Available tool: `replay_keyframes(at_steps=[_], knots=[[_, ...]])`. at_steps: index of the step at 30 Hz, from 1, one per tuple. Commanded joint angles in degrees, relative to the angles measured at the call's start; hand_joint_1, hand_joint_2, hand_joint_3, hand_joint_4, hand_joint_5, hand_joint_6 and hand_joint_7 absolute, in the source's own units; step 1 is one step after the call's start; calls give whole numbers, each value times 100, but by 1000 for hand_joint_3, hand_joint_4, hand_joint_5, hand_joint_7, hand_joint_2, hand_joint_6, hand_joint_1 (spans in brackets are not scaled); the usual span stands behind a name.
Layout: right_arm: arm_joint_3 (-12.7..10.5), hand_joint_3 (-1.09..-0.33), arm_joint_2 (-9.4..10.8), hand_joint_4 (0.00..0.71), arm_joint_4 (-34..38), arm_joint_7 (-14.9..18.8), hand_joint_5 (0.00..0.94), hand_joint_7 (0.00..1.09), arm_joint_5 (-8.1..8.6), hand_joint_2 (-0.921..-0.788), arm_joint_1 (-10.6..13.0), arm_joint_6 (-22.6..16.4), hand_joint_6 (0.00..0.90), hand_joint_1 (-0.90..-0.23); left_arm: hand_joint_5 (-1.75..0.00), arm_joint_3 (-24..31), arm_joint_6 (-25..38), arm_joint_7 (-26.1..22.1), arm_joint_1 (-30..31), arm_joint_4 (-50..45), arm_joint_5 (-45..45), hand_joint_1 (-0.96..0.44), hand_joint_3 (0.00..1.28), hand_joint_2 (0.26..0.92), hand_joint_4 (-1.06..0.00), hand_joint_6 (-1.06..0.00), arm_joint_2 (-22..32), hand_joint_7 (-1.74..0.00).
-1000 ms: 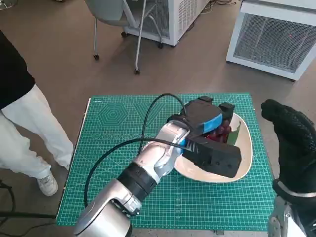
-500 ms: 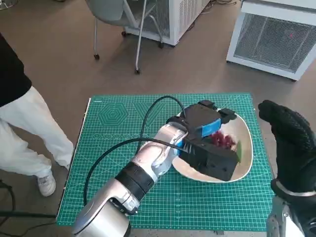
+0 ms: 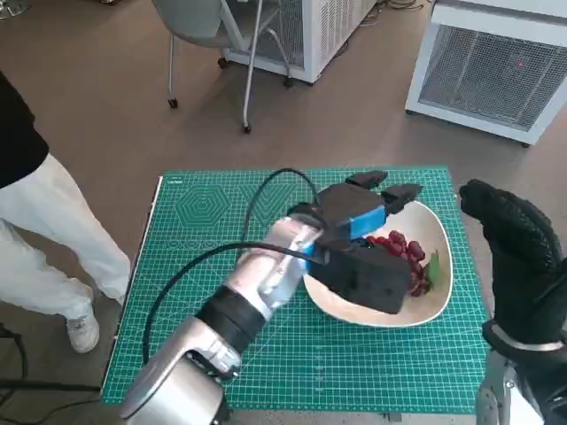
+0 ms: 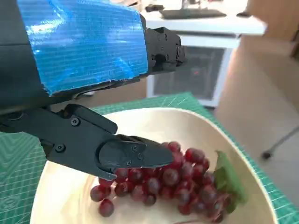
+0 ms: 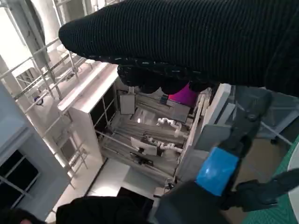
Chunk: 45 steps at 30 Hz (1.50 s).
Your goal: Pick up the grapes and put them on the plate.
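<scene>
Red grapes (image 3: 409, 257) lie in the cream plate (image 3: 440, 237) on the green mat (image 3: 204, 266); I judge the placing done. Head view: my left hand (image 3: 359, 237) sits over the plate's 9 o'clock side, fingers spread, gripping nothing. The bunch lies at 3 o'clock from it, long axis roughly 10 to 4. My right hand (image 3: 523, 257) hangs off the table's 3 o'clock edge, empty.

Left wrist view: black fingers (image 4: 133, 156) hover just above the grapes (image 4: 170, 179); contact I cannot tell. A green leaf (image 4: 229, 179) sits on the bunch's far side.

Right wrist view: glove (image 5: 196, 42) and the room beyond. Withdrawal should go toward 9 o'clock, away from the bunch.
</scene>
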Motion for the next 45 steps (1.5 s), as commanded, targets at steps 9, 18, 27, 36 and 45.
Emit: replay_keyframes(at_steps=[9, 18, 27, 36, 45], knots=[[22, -656, 33, 367, 98, 67, 2, 679, 107, -921, 21, 4, -1, -519, 0, 1521, -2101, 465, 1185, -342, -1765, -704, 523, 921, -1, -84, 566, -25], [50, -652, 46, 370, 69, 59, 3, 682, 119, -921, 27, -1, -1, -519, -15, 2724, -3403, -751, 2391, -1041, -4368, -537, 381, 921, -48, -77, 338, -31], [59, -647, 45, 371, 83, 9, 4, 684, 38, -921, 8, -17, -1, -523, -23, 3267, -1926, -2237, 3342, -2507, -6322, -459, 240, 921, -93, -132, 575, -46], [57, -645, 56, 372, 197, -16, 4, 685, -55, -921, -46, -70, -1, -527, -36, 3619, -1374, -2222, 3926, -3398, -6440, -457, 224, 921, -149, -148, 644, -46], [72, -642, 63, 373, 235, -34, 5, 687, -141, -921, -90, -97, -1, -535, -36, 3802, -1155, -2283, 4111, -3680, -6481, -462, 226, 921, -175, -163, 533, -51]])
